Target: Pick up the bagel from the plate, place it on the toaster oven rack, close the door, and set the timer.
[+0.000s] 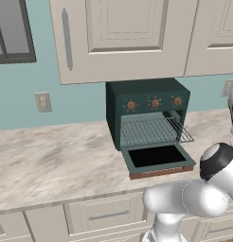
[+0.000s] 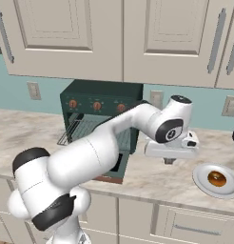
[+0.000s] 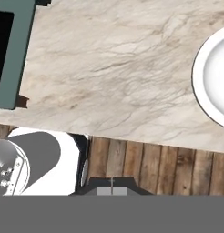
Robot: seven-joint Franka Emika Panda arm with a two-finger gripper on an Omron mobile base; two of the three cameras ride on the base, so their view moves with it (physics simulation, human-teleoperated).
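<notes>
The bagel [image 2: 217, 179] lies in the middle of the white plate [image 2: 203, 183], which sits on the marble counter [image 1: 52, 156] to the right of the green toaster oven [image 1: 147, 94], near the counter's front edge. A bare stretch of counter separates the plate from the oven. The oven door [image 1: 158, 158] is folded down flat, its handle toward the counter's front edge, and the wire rack [image 1: 149, 131] is bare, with its right rail sticking out past the opening. Three orange knobs run along the top panel, the timer [image 1: 177, 101] at the right end. The gripper [image 2: 170, 160] hangs above the bare counter between the door and the plate, holding and touching nothing. In the hand view its fingers sit close together, though how far they are parted cannot be told. There the plate's rim [image 3: 199, 68] shows at the right and the door's corner [image 3: 16, 54] at the left.
</notes>
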